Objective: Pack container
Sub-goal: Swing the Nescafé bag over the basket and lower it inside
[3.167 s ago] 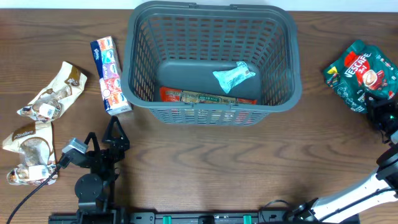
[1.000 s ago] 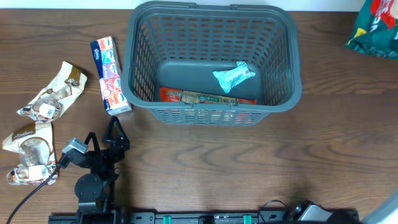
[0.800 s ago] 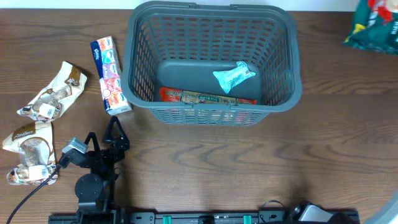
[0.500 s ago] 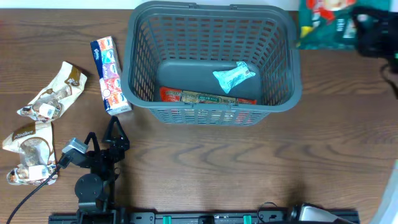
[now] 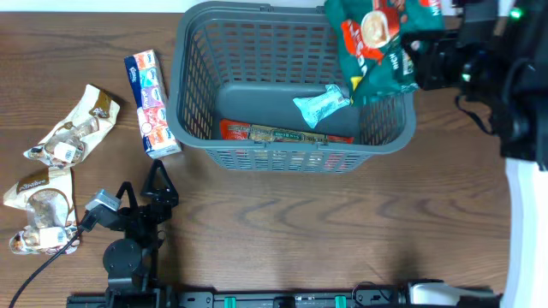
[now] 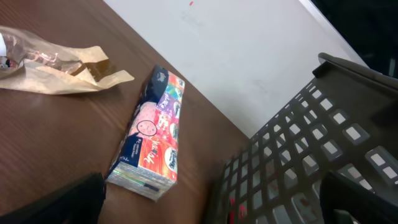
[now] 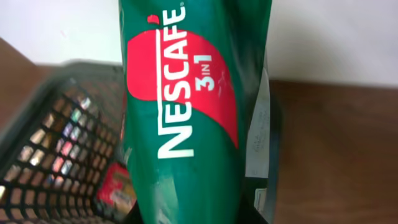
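The container (image 5: 282, 156) sits on the table (image 5: 342, 222), mouth up, its long axis running left to right. Over its far right corner the right gripper (image 5: 425, 62) is clamped on a green Nescafé bag (image 5: 377, 43), which hangs above the rim, tilted. Inside, a teal packet (image 5: 321, 104) lies right of centre and a red packet (image 5: 274, 133) lies flat along the near wall. Just beside the left wall lies a colourful box (image 5: 151, 103), with beige wrappers (image 5: 73, 128) further left. Near the front-left corner, the left gripper (image 5: 157, 181) has its jaws spread wide, empty.
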Tool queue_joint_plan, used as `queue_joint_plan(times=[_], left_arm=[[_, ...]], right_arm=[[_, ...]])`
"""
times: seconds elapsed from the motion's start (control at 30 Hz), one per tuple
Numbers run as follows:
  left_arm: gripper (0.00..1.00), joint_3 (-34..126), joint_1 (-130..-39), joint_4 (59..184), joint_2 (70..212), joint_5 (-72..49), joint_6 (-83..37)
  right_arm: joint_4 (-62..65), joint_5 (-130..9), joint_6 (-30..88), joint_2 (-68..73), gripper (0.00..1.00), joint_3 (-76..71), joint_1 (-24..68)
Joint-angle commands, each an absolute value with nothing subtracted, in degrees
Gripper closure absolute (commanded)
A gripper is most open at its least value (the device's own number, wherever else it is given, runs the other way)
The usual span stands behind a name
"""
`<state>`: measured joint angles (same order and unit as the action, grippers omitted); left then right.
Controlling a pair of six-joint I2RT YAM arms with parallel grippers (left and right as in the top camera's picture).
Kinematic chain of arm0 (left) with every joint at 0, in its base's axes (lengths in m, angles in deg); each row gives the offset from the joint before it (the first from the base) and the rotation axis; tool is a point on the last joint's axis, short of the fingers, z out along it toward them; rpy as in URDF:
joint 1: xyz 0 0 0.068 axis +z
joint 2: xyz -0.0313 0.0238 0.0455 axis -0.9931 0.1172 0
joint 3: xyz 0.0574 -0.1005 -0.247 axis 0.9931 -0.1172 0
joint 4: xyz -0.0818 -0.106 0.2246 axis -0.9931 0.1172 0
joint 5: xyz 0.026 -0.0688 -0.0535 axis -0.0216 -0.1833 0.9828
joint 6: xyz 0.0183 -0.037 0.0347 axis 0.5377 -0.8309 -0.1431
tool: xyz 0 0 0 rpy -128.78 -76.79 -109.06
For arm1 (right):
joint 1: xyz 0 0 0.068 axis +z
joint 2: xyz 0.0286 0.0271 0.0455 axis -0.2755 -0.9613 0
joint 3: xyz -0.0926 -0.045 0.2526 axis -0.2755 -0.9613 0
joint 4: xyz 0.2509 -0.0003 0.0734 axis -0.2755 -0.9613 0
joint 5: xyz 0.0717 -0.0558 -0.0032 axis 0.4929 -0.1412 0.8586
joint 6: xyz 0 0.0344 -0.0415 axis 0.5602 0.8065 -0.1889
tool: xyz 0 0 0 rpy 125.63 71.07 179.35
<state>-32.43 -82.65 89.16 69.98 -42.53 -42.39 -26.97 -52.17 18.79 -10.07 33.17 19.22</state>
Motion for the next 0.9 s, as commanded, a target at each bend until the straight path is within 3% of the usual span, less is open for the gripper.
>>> queue_joint_plan(times=[0.0, 0.87], left_arm=[[0.01, -33.74, -82.8, 91.08, 69.59, -43.23, -42.07], [0.01, -33.74, -82.8, 91.08, 69.59, -43.23, -42.07]], right_arm=[[-26.97, -53.13, 17.63, -11.76, 0.99, 35.77, 19.85], [-36.52, -58.12, 19.24, -17.59, 0.99, 35.35, 27.24]])
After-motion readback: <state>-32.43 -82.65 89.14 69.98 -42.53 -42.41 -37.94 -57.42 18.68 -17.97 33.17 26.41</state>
